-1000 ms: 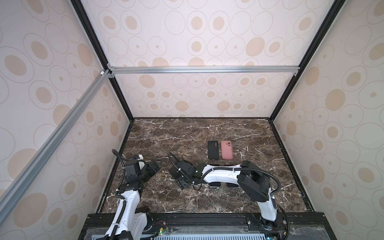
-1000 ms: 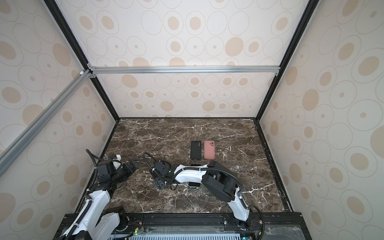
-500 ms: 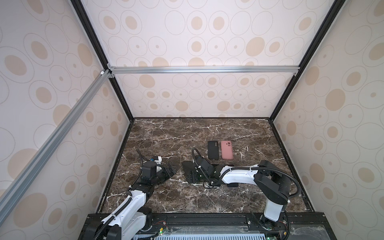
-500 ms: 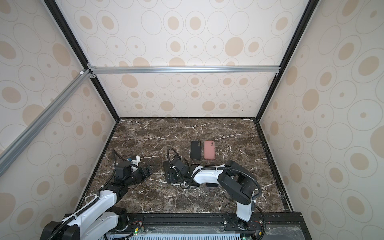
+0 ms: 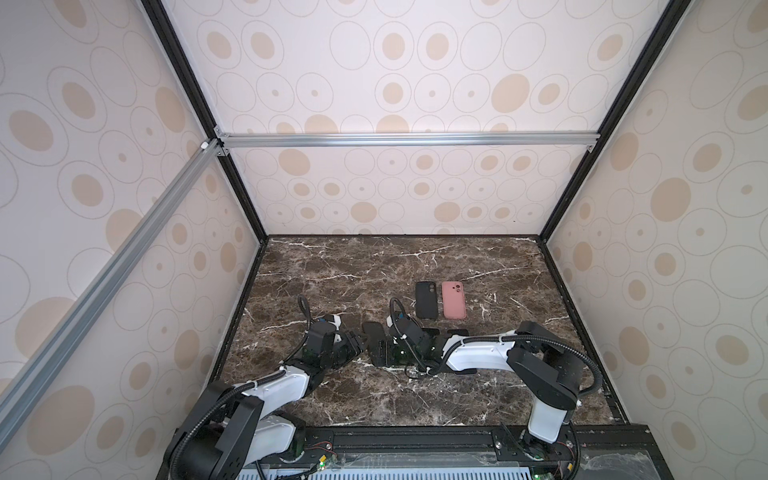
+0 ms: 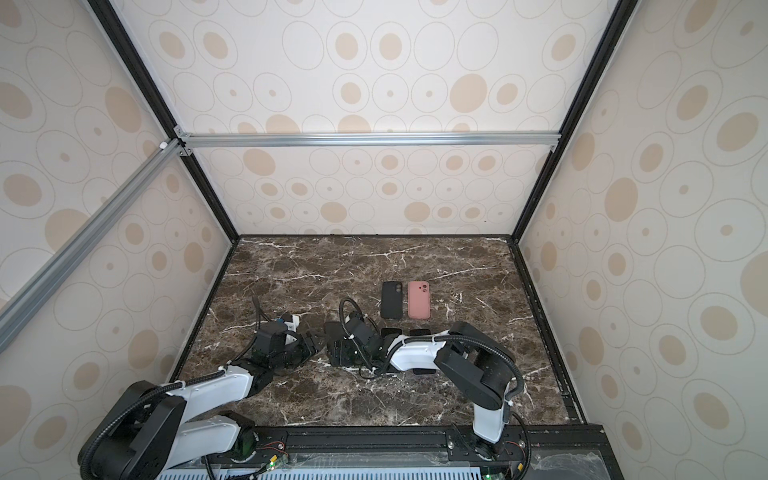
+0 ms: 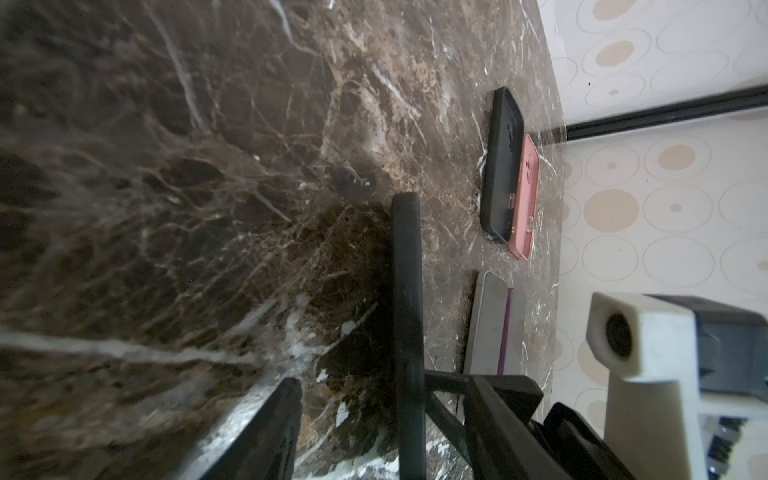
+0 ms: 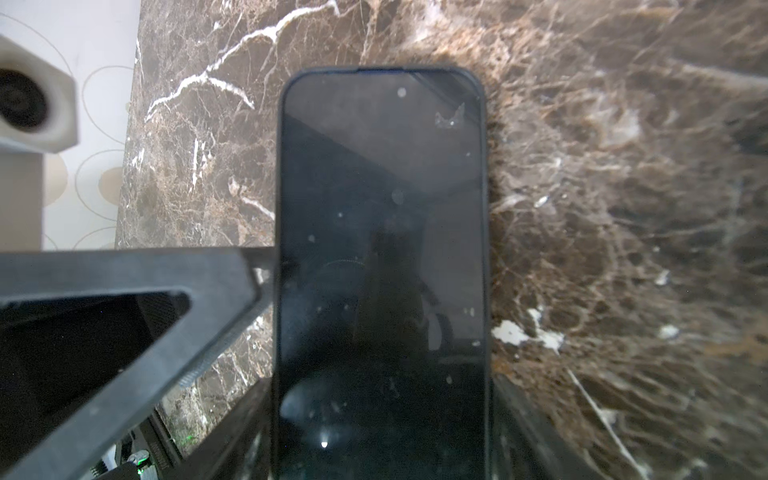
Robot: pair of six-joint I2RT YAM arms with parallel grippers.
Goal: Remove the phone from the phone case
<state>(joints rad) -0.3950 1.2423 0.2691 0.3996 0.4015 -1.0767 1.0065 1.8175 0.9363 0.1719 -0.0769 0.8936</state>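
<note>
Holding cased phone [image 8: 380,249] in right pincer [image 8: 382,332], clamped across both long sides, free end toward back wall, low over desk [image 5: 374,266]. Straddling that end edge-on: left pincer [image 7: 382,382], part open, gripping nothing.

Risks: pinching phone and case together, so no peel; slipping off thin case lip; twisting phone out of right grip onto marble.

Tight between wrists. Two loose phones [image 7: 490,324] just beside, under right arm; black case [image 5: 427,300] and pink case [image 5: 453,300] side by side behind. Open desk toward left wall [image 5: 166,311].

2 top views look down; wrist views closely share phone [image 8: 382,249].
</note>
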